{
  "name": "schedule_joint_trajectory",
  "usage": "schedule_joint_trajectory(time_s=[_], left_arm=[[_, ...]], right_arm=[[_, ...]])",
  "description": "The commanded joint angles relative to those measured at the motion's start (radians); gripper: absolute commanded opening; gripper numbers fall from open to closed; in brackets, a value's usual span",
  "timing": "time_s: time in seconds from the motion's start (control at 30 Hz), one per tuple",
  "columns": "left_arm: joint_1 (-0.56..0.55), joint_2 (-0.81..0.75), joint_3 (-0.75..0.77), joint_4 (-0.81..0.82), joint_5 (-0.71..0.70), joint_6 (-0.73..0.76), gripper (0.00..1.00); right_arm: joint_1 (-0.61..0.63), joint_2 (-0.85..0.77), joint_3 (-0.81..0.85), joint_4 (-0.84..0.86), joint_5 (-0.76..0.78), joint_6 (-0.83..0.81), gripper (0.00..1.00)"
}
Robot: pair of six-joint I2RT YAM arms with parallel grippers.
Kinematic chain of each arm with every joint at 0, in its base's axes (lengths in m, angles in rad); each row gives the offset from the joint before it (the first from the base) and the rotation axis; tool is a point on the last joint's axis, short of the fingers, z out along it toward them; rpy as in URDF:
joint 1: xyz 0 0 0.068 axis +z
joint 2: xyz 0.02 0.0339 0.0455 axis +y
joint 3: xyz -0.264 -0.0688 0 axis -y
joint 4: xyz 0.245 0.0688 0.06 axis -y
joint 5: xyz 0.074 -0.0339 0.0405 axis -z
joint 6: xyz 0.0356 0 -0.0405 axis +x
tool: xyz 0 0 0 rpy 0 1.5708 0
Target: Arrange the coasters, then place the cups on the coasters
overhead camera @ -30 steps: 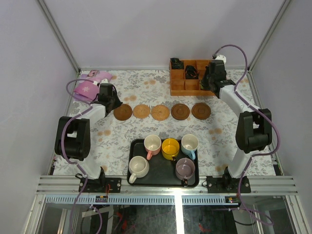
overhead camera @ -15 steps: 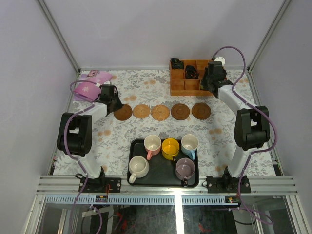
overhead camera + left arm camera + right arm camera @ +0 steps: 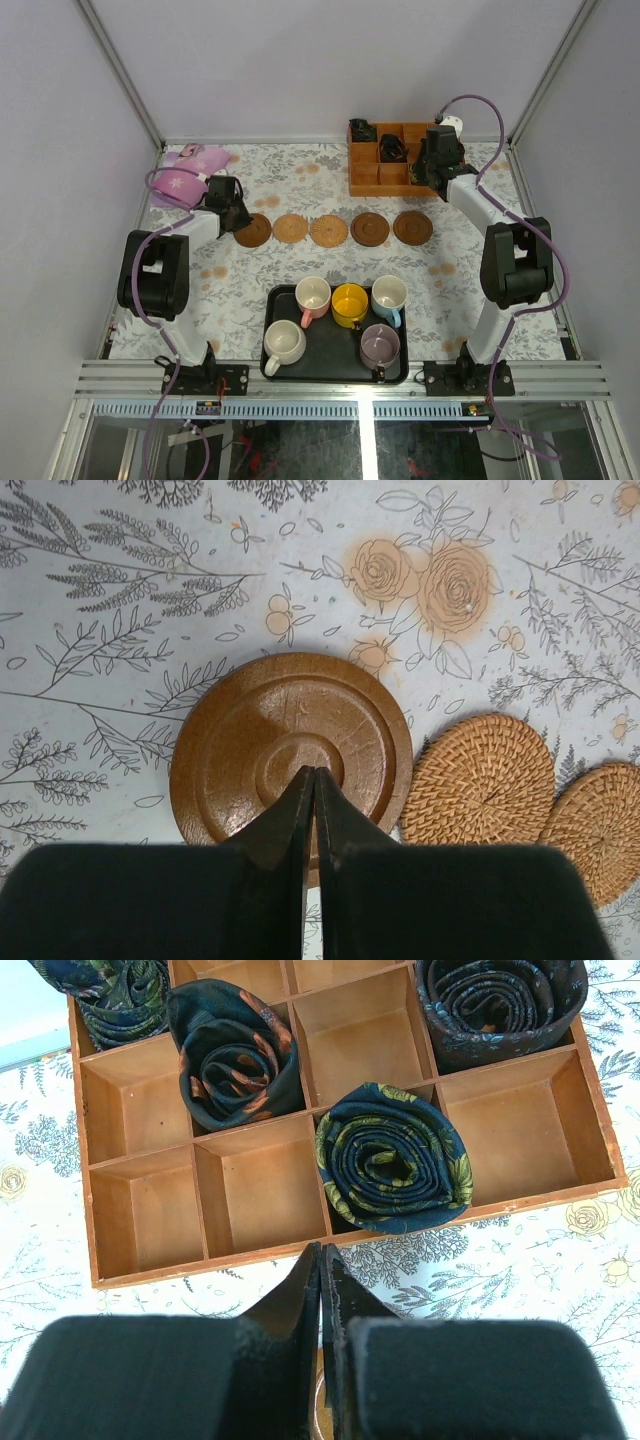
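Top external view lays out the five coasters (image 3: 329, 231) in a straight left-to-right row across the middle of the floral-covered bench (image 3: 240, 290), close together and all bare on top. The five cups (image 3: 350, 303) stand upright in the black tray (image 3: 332, 355) at the near edge, with pink, yellow and light blue across the far row and cream-white and mauve in front, the insides pale in all but the yellow and mauve ones. Left wrist view adds detail the overhead cannot give. The leftmost coaster (image 3: 280, 730) is a glossy dark-brown wooden disc turned with concentric rings, while the woven coaster (image 3: 483, 778) next to it and the one beyond are lighter tan with a wicker-like weave. The wooden disc and the first woven one lie just beside each other. The left end effector (image 3: 313, 775) hangs over the near part of the wooden disc, fingers pressed together with nothing between them. Right wrist view shows the right end effector (image 3: 320, 1250), its fingers likewise together and empty, above the near wall of the orange wooden compartment box (image 3: 200, 1272) at the bench's far right. Rolls of dark patterned fabric (image 3: 393, 1158) sit in four separate compartments. Only the overhead shows a pink-purple cloth (image 3: 185, 178) at the far left corner.
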Motion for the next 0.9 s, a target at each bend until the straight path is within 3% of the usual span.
schedule_joint_trajectory(time_s=[0.0,0.87], left_arm=[[0.006,0.016,0.013,-0.037,0.007,0.013,0.0],[0.008,0.045,0.006,-0.108,-0.047,-0.015,0.0]], right_arm=[[-0.004,-0.022,0.031,0.038,0.018,0.009,0.0],[-0.005,-0.013,0.027,0.012,-0.034,0.023,0.01]])
